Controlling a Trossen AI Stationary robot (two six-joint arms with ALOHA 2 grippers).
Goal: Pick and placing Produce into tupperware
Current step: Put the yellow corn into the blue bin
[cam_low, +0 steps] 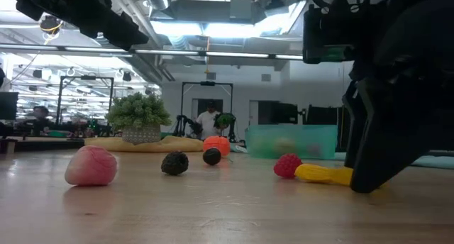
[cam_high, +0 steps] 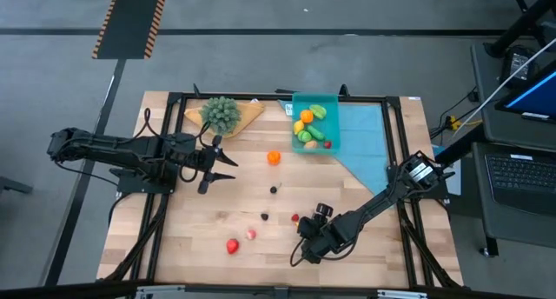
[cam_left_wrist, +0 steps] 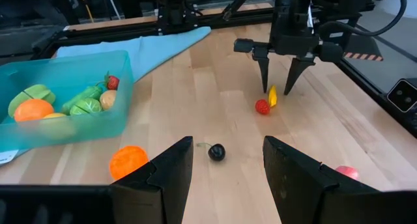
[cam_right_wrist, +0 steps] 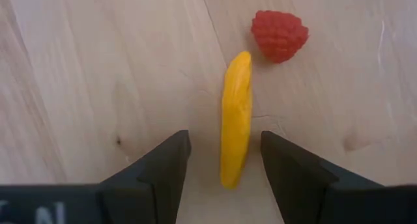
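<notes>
The teal tupperware (cam_high: 314, 121) stands at the far middle of the table with several produce pieces in it. Loose produce lies on the wood: an orange piece (cam_high: 274, 157), a dark cherry (cam_left_wrist: 216, 152), a pink piece (cam_low: 91, 166), a red raspberry (cam_right_wrist: 280, 34) and a long yellow piece (cam_right_wrist: 236, 116). My right gripper (cam_right_wrist: 223, 136) points down, open, with one finger on each side of the yellow piece's near end and a gap on both sides. The yellow piece lies flat on the table. My left gripper (cam_left_wrist: 228, 142) hovers open at the table's left.
A bushy green plant (cam_high: 221, 113) on a tan cloth stands at the far left. A light-blue cloth (cam_high: 365, 142) lies beside the tupperware, right of it. A red piece (cam_high: 232, 245) and another dark piece (cam_high: 265, 216) lie toward the near edge. Wood with loose produce on it lies between the arms.
</notes>
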